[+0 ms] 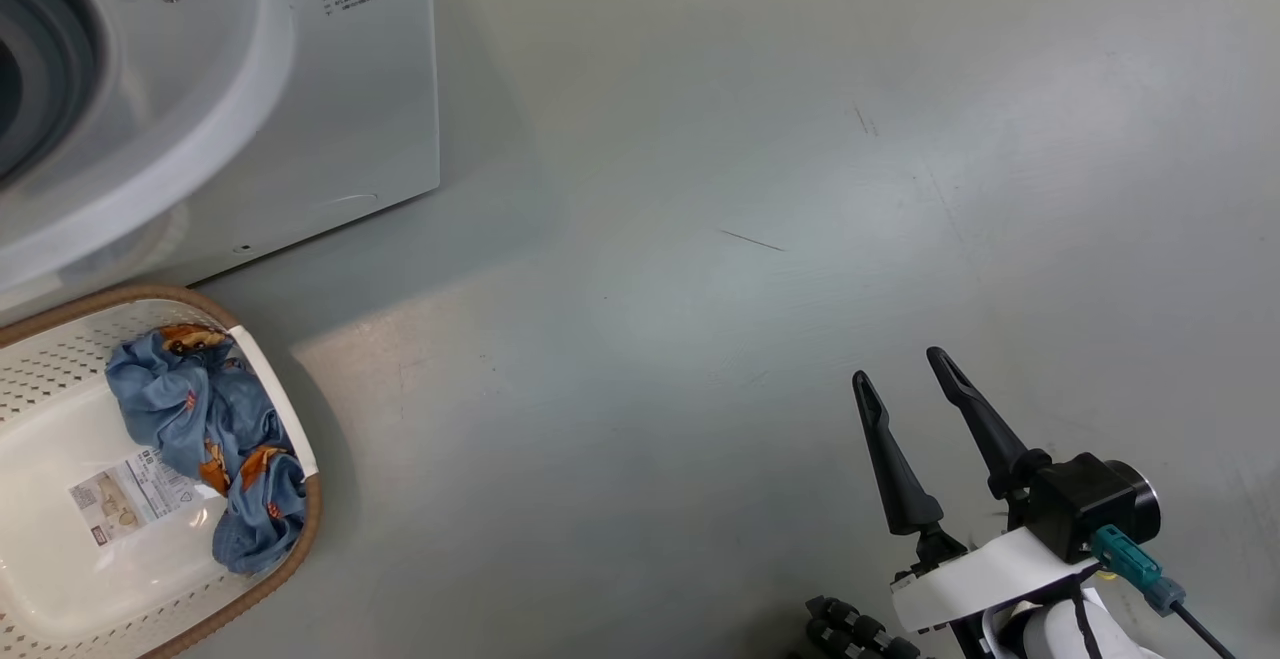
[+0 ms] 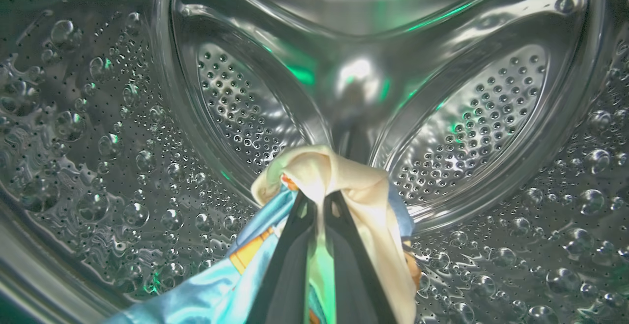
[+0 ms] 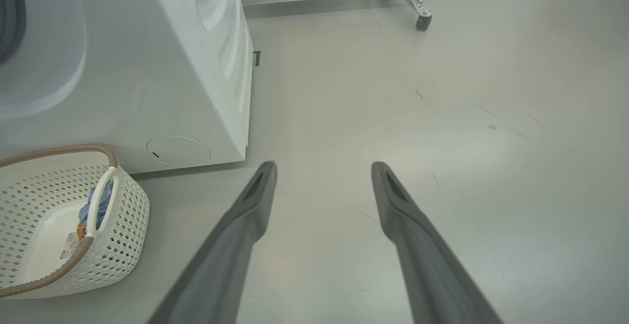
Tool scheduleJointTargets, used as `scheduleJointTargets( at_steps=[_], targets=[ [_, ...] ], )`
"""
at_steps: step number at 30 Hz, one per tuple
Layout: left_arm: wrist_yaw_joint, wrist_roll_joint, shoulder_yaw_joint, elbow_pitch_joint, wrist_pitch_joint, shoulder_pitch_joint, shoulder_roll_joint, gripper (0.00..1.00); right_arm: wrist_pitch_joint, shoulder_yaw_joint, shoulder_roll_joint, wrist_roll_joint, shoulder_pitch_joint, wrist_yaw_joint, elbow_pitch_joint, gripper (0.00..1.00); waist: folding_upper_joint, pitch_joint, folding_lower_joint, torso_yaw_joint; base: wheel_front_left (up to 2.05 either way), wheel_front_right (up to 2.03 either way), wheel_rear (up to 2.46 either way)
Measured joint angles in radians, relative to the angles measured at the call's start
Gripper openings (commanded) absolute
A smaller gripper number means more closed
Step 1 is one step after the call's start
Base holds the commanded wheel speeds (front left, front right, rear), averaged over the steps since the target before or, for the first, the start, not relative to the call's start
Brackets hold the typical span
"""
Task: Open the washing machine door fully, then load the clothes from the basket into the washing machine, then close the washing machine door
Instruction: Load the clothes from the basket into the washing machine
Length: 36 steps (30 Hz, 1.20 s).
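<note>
My left gripper (image 2: 318, 198) is deep inside the washing machine's perforated steel drum (image 2: 467, 117). It is shut on clothes: a cream cloth (image 2: 354, 181) bunched over the fingertips and light blue printed fabric (image 2: 211, 289) hanging below. The washing machine (image 1: 330, 89) stands at the upper left of the head view, its grey ring (image 1: 40, 49) at the edge. The washing machine door is out of view. The basket (image 1: 290, 549) sits on the floor before the machine with more blue clothes (image 1: 215, 429) inside. My right gripper (image 1: 900, 364) hovers open over bare floor, holding nothing.
The right wrist view shows the basket (image 3: 123, 216) left of my right gripper (image 3: 323, 165), beside the machine's white side (image 3: 162, 68). A caster wheel (image 3: 423, 20) of some frame stands far back. Grey floor (image 1: 750, 239) spreads right of the machine.
</note>
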Motion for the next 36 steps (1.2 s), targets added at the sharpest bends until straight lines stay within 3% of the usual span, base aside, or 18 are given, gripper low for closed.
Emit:
scheduleJointTargets(
  at_steps=[13,25,36],
  targets=[
    [-0.035,-0.001,0.001,0.045,-0.1,-0.114,0.0,0.0,0.0,-0.008,0.0,0.006,0.0,0.0,-0.01,1.0,0.0,0.028,0.0,0.008,0.0,0.0,0.0],
    [-0.069,0.012,-0.017,0.068,-0.112,-0.172,0.004,0.0,0.0,-0.006,0.001,0.006,0.0,0.0,-0.01,1.0,0.0,0.041,-0.0001,0.005,0.0,0.0,0.0],
    [-0.069,0.077,-0.076,0.203,-0.112,-0.169,0.009,0.0,0.0,-0.002,0.004,0.007,-0.003,0.0,-0.008,1.0,0.0,0.044,-0.0001,0.003,0.0,0.0,0.0]
  ],
)
